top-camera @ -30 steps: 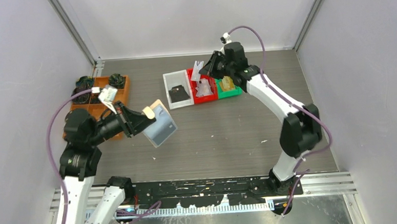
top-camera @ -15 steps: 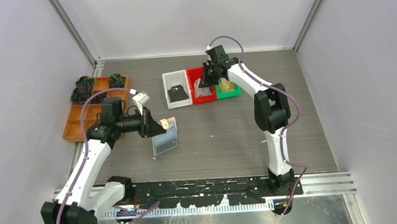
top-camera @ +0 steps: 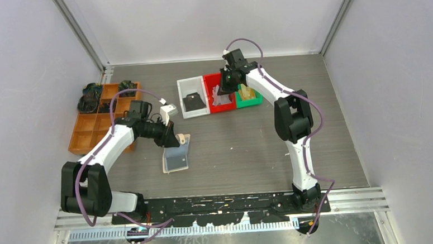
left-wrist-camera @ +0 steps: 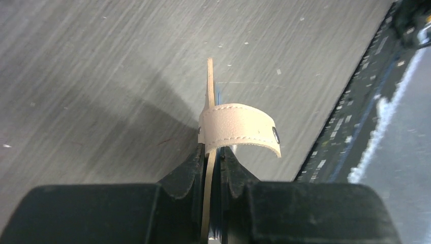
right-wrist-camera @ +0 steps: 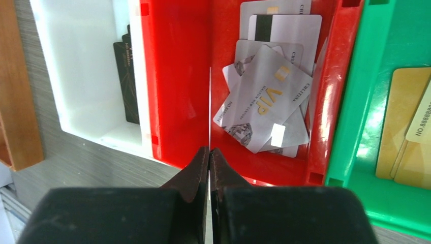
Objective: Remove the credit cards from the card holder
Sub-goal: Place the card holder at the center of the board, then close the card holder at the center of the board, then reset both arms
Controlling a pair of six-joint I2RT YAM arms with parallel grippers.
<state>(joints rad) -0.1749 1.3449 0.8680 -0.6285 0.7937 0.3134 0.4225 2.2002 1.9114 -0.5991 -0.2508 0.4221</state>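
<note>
- Card holder [top-camera: 176, 157] hangs upright, pinched in our left gripper [left-wrist-camera: 211, 152], low over the table [top-camera: 249, 148].
- Our right gripper [right-wrist-camera: 209, 152] pinches one credit card [right-wrist-camera: 209, 107] edge-on above the red bin [right-wrist-camera: 178, 76], likely so it drops onto the cards [right-wrist-camera: 267, 101] already there.

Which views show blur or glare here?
Left wrist: table streaked with blur, card holder in the left gripper sharp. Right wrist: crisp, the held credit card edge-on, glare on the green bin. Top external: sharp, evenly lit.
</note>
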